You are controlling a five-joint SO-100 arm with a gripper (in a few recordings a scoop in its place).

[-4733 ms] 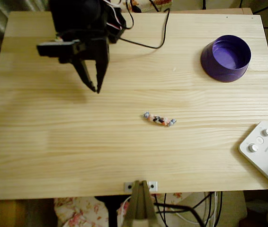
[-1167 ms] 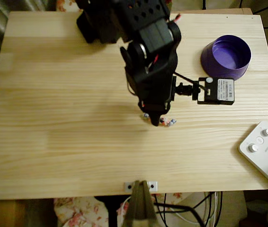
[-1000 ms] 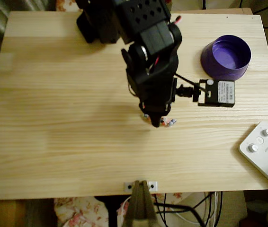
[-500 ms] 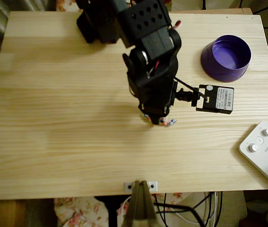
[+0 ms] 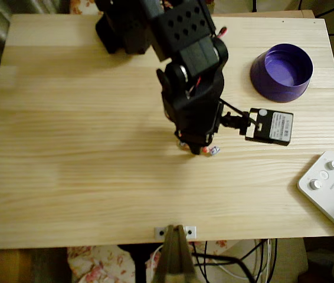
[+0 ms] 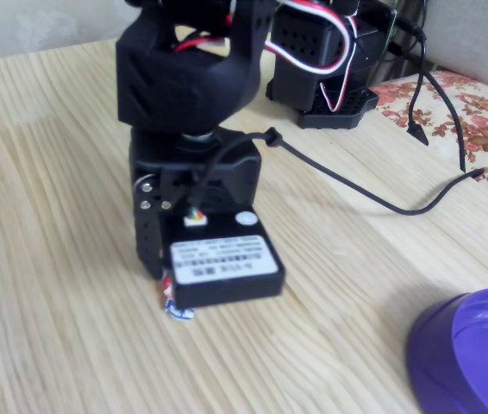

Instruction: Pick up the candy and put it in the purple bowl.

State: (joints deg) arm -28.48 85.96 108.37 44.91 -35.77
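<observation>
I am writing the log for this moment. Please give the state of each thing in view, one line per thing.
candy: lying on the table, mostly hidden under the fingers, one twisted end showing.
purple bowl: upright, empty, apart from the arm.
gripper: lowered onto the candy; whether the fingers have closed cannot be told.
white button box: flat at the table's edge, untouched.
table: bears all of these.

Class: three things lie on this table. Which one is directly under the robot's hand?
The candy, its twisted end poking out beneath the hand. The purple bowl and white button box sit far off, right in the overhead view.
</observation>
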